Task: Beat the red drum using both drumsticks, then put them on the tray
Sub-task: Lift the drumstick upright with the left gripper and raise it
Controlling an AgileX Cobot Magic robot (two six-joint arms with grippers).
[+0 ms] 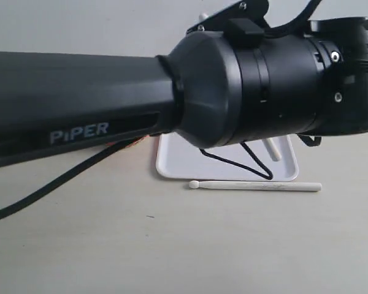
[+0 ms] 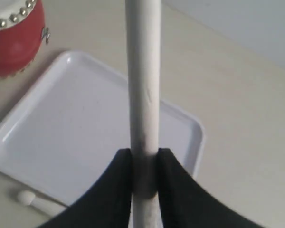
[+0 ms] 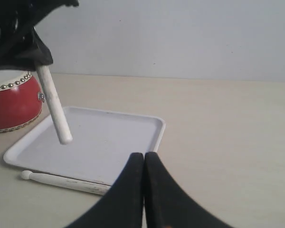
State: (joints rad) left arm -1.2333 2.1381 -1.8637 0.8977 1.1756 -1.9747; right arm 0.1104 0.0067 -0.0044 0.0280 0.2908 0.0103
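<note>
Over the desk [image 1: 172,245], the left arm [image 1: 80,110] is blocking most of the exterior view. Left gripper [image 2: 143,159] is clamping the held drumstick [image 2: 143,85] between both jaws, keeping it tilted, lower end hanging over the tray [image 3: 118,142]; can't tell if it is touching the tray floor. Right gripper [image 3: 143,161] is sitting fully closed, holding nothing, hovering near the tray. Loose drumstick [image 1: 255,185] is lying flat on the desk just beside the tray's 6 o'clock rim in the exterior view, rounded tip pointing to 9 o'clock. Red drum [image 3: 12,102] is standing upright at the tray's 9 o'clock side, near it, mostly hidden by the arm there.
</note>
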